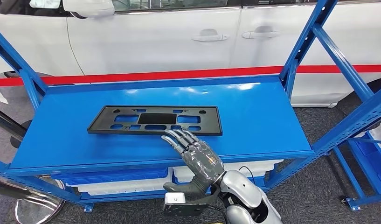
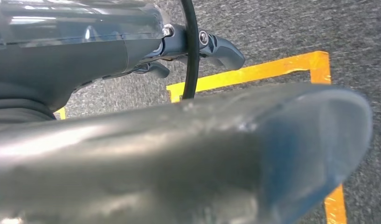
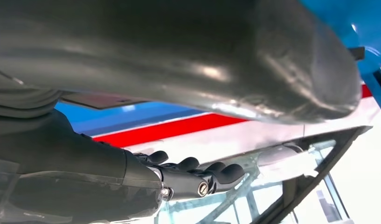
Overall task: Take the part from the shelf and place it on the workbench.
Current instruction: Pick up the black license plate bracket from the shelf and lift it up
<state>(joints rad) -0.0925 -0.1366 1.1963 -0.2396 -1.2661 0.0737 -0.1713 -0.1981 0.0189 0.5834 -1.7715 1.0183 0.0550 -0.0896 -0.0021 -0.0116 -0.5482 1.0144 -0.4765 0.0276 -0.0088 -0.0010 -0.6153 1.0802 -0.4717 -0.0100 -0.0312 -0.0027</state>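
Note:
The part (image 1: 155,119) is a flat black rectangular frame with several cut-outs, lying flat in the middle of the blue shelf (image 1: 263,121). My right hand (image 1: 197,156) reaches over the shelf's front edge with its fingers stretched out. Its fingertips (image 1: 172,135) are at the part's near long edge, toward the right of centre, and nothing is in its grasp. In the right wrist view the right hand (image 3: 188,179) holds nothing, its dark fingers apart from the thick thumb. My left hand (image 2: 179,140) hangs over grey carpet, holding nothing.
Blue uprights (image 1: 309,37) and a slanted brace frame the shelf's right side. A white car (image 1: 179,37) stands close behind the shelf. White bins (image 1: 132,184) sit on the level below. Another blue rack (image 1: 365,154) stands at the right. Yellow floor tape (image 2: 272,70) lies under the left hand.

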